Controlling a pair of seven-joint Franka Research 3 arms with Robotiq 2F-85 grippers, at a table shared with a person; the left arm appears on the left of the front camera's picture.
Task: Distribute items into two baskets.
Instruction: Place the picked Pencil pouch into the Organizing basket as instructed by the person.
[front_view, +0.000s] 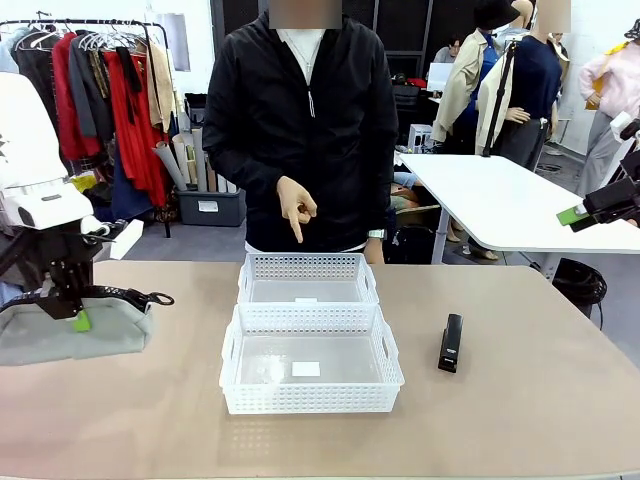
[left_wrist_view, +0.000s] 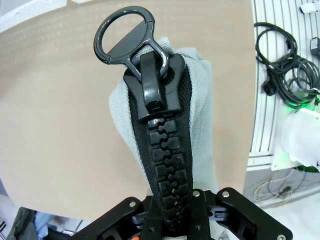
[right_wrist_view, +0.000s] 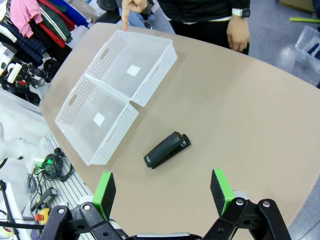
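A: Where's the light grey soft fabric waist bag?
B: On the table's left, zip clamped in your left gripper; your right gripper gapes wide. Lift it clear over the rim of the far white plastic lattice basket.

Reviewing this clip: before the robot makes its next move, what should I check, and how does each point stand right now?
1. Left gripper shut on the light grey fabric waist bag: ok.
2. Bag lifted off the tan table: cannot tell.
3. Far white lattice plastic basket and near white lattice plastic basket empty apart from their labels: ok.
4. Person's hand clear of the baskets: cannot tell; it points down close to the far basket's far rim.
5. Small black desk stapler lying free on the table, right of the near basket and apart from it: ok.
6. Right gripper open above the table: ok.
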